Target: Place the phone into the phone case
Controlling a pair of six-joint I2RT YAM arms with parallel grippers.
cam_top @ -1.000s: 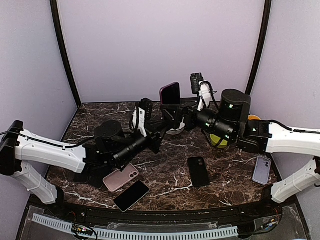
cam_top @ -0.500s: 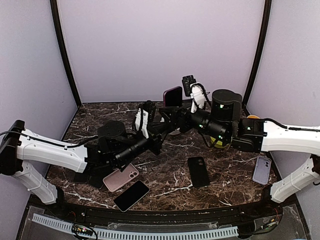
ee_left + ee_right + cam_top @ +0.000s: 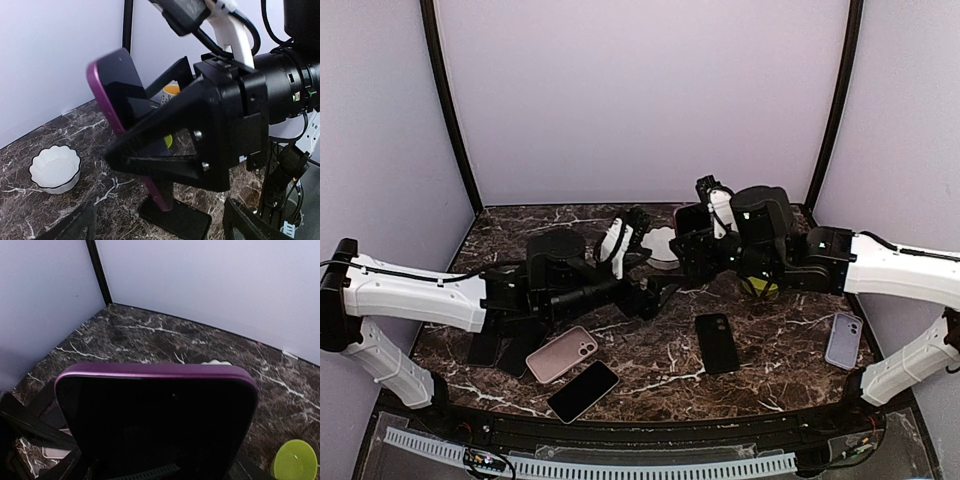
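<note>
Robot test booth, lab-type: plain lilac backdrop walls (image 3: 640, 90), black frame poles (image 3: 448, 100), marble-patterned tabletop (image 3: 650, 345), slotted cable duct (image 3: 620, 465) along near edge.

Hung raised off the bench (image 3: 650, 330) toward the back, gripped in the right claw (image 3: 137, 127). Showed a purple phone with rounded corners, its rim wrapped around the dark, glossy screen (image 3: 150, 425). Leaned at a tilt, lower part hidden behind the claw.

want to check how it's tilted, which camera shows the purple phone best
Left wrist: the purple phone shows side-on, tilted, edge and dark face clear. Right wrist shows only its upper part, close up; top external shows a small sliver.
</note>
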